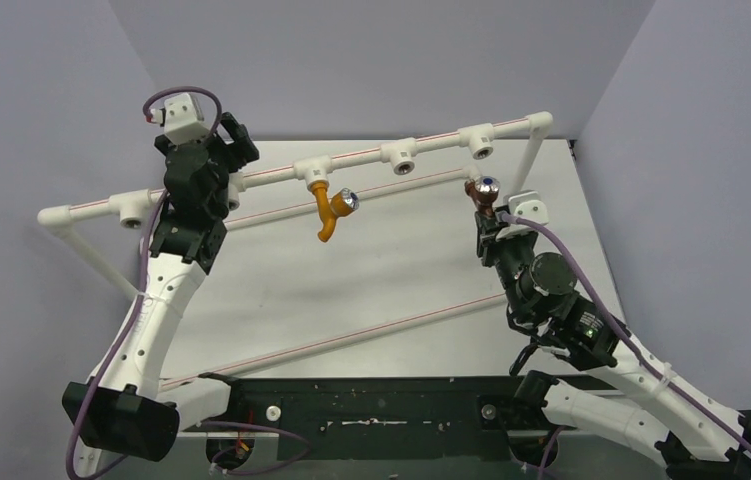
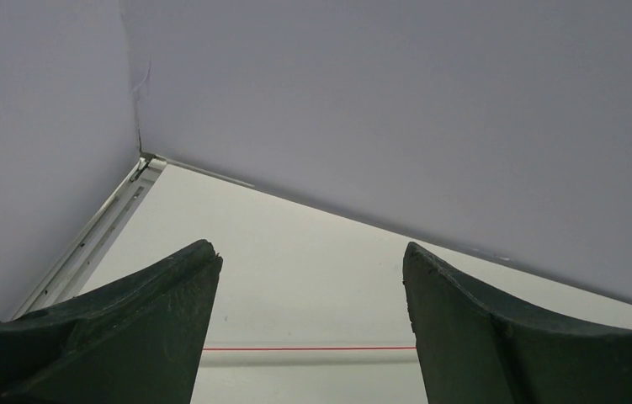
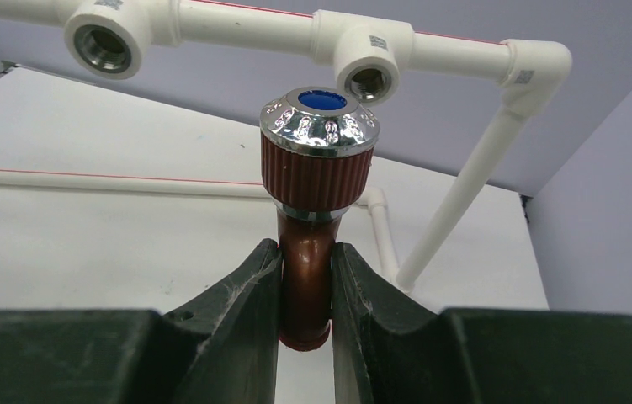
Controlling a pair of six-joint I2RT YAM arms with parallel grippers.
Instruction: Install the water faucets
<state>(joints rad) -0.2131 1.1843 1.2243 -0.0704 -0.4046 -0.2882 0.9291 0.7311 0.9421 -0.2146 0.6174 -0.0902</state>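
The orange-yellow faucet (image 1: 327, 211) hangs by its base from a white T socket (image 1: 313, 172) on the top pipe rail, its silver knob pointing right. My right gripper (image 1: 487, 222) is shut on the spout of the dark red-brown faucet (image 1: 482, 197), which it holds upright just below the rail. In the right wrist view that faucet (image 3: 316, 160) has its chrome, blue-capped knob just under an empty socket (image 3: 367, 81), with the right gripper (image 3: 306, 282) clamped on its spout. My left gripper (image 1: 234, 148) stands open by the rail's left part. In its own view the left gripper (image 2: 312, 257) holds nothing.
The white pipe frame (image 1: 251, 180) spans the table, with empty sockets (image 1: 401, 156) (image 1: 479, 141) (image 1: 132, 208), a corner elbow (image 3: 533, 71) and sloping legs. Lower red-striped pipes (image 1: 351, 335) cross the tabletop. Grey walls close in on three sides.
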